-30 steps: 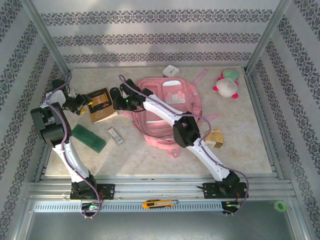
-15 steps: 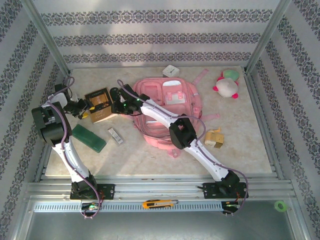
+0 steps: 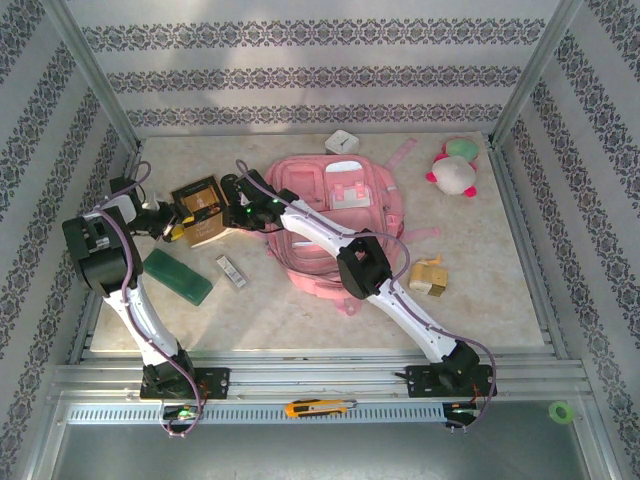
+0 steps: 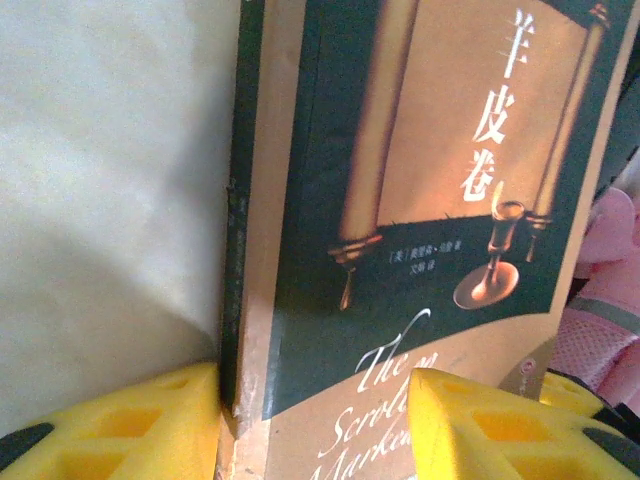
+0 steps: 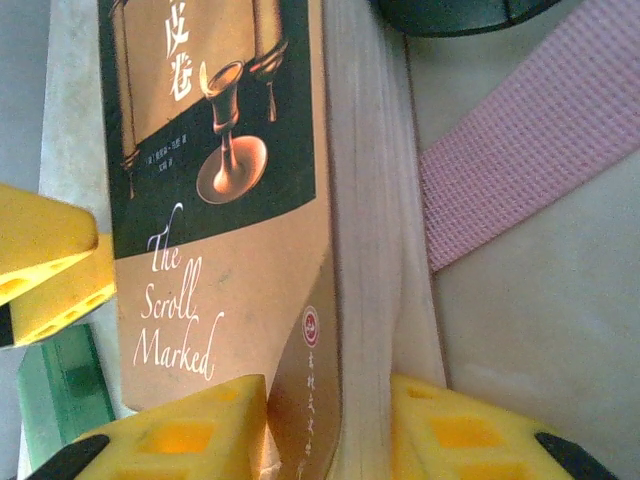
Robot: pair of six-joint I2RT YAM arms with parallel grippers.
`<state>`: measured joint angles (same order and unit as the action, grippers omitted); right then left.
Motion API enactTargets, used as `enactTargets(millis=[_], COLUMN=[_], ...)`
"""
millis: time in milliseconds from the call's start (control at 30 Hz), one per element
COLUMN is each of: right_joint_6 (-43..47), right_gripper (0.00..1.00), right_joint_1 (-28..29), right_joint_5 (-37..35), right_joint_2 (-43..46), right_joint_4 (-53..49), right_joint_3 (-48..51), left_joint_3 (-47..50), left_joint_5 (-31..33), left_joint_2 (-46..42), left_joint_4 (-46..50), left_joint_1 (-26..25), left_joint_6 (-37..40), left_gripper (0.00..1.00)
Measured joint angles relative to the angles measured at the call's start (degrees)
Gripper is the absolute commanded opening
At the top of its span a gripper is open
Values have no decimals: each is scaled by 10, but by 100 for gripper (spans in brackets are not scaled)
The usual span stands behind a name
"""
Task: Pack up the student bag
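The student bag (image 3: pixel 375 205), a big pink backpack, lies flat at mid-table with my right arm reaching across it. Left of it is a brown and dark-green book (image 3: pixel 200 208), "The Scroll Marked". My left gripper (image 3: pixel 170 226) is open around the book's spine side. Its yellow fingers (image 4: pixel 110 425) sit against the spine and on the cover (image 4: pixel 400 200), around the gripper's middle (image 4: pixel 310 420). My right gripper (image 3: pixel 232 205) is closing on the page edge. One pad lies on the cover (image 5: pixel 220 200), the other against the pages, about its middle (image 5: pixel 330 430). A pink strap (image 5: pixel 530 150) lies beside it.
A green case (image 3: pixel 178 277) and a small silver item (image 3: pixel 230 271) lie in front of the book. A plush toy (image 3: pixel 455 172), a white box (image 3: pixel 342 141) and a pink bag strap sit at the back. A tan object (image 3: pixel 432 277) lies right of the bag.
My right gripper has come down at the book's right edge and narrowed on it. The left gripper has narrowed on the spine side. The book has shifted slightly left and back.
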<state>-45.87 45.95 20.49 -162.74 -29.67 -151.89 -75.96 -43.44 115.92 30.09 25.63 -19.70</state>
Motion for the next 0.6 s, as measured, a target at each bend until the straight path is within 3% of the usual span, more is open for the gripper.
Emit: enactTargets(millis=[600], right_joint_6=[-32], right_gripper=[26], right_joint_1=[-12], right_joint_5=[2], right_joint_2=[-2], right_joint_4=[-9], right_joint_3=[-2], left_joint_3=[45], left_joint_5=[-63], left_joint_2=[-38], left_joint_4=[-153], left_joint_1=[-26], left_joint_6=[-74], left_gripper=[49])
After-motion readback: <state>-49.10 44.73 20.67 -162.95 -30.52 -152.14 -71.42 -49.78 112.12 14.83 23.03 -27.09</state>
